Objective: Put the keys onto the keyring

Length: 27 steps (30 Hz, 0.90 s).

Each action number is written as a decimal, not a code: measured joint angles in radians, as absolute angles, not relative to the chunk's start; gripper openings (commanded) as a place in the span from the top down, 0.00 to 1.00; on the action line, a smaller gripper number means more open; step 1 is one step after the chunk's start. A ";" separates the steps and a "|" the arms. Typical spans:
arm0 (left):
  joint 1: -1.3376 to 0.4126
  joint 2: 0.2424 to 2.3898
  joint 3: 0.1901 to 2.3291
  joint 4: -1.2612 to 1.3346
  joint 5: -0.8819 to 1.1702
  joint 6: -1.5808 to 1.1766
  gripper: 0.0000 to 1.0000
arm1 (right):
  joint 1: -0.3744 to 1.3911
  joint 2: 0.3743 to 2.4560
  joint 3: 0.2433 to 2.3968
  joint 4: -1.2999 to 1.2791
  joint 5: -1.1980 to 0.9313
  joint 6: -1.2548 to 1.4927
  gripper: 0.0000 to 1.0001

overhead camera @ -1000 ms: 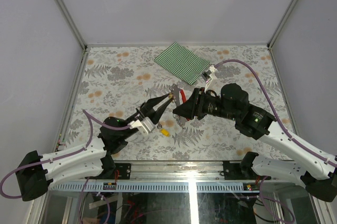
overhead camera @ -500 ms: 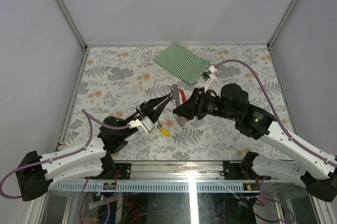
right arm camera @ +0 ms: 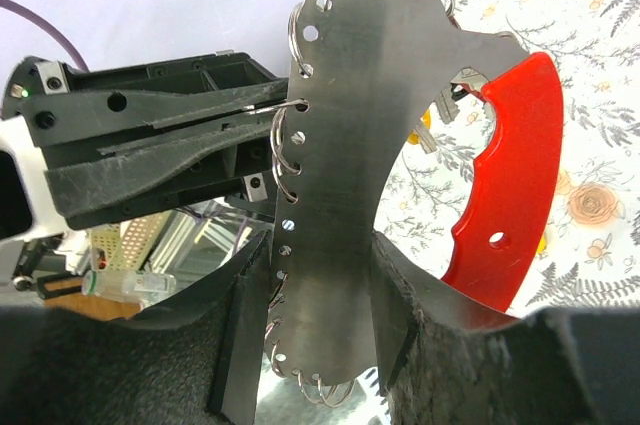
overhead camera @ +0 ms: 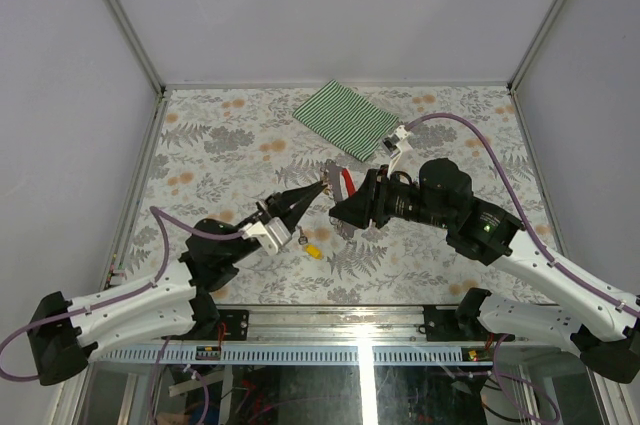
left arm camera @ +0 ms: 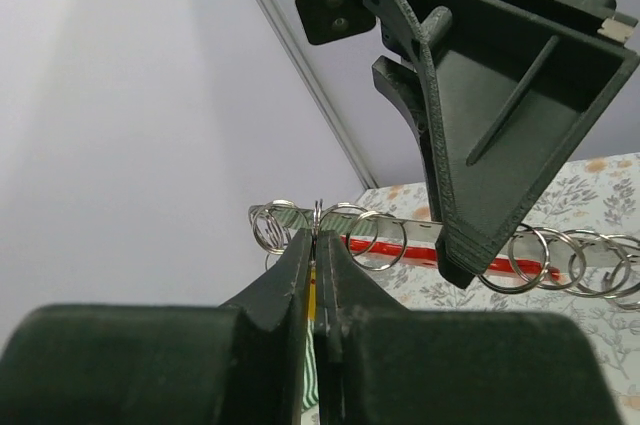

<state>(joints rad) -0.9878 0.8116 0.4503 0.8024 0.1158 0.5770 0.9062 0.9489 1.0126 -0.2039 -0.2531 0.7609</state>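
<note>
- Nearest my two bases, a yellow key point(overhead camera: 313, 252) lies flat on the floral tabletop point(overhead camera: 220, 155), apart from both tools.
- Just beyond it, my left tool point(overhead camera: 320, 187) points up and to the right, toward the middle of the tabletop.
- Its fingers are pressed together, pinching an edge-on ring point(left arm camera: 317, 213) at their tips. A thin sliver of yellow shows between the fingers, and I cannot tell what it belongs to.
- Facing it from the right, my right tool point(right arm camera: 322, 290) is clamped on the lower part of the keyring point(right arm camera: 370, 125) and holds it upright, lifted off the tabletop.
- The keyring is a flat silver metal plate with a curved red part along one side. A line of little holes runs down the opposite edge, and small silver rings point(left arm camera: 375, 240) are threaded through several of them.
- My left tool's tips meet that holed edge, where the pinched ring passes through one of the holes.
- In the notch between the bare metal and the red part, a silver key point(right arm camera: 430, 130) shows. I cannot tell whether it hangs from the plate or lies on the tabletop behind it.
- Farthest away, a green striped cloth point(overhead camera: 348, 120) lies flat near the far edge, well apart from both tools.
</note>
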 measured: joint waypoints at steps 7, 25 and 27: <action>-0.989 0.762 0.501 0.678 0.116 0.489 1.00 | 0.906 0.923 1.010 -0.197 -0.269 0.641 0.48; -0.992 0.699 0.519 0.570 0.122 0.341 1.00 | 0.906 0.730 0.887 -0.106 -0.359 0.294 0.33; -0.992 0.692 0.518 0.570 0.133 0.336 1.00 | 0.906 0.713 0.885 -0.088 -0.366 0.253 0.38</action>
<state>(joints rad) -0.9924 0.6922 0.5182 0.5697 0.1333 0.3359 0.9062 0.7132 0.8848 -0.0883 -0.3656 0.2535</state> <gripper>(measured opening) 0.020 0.674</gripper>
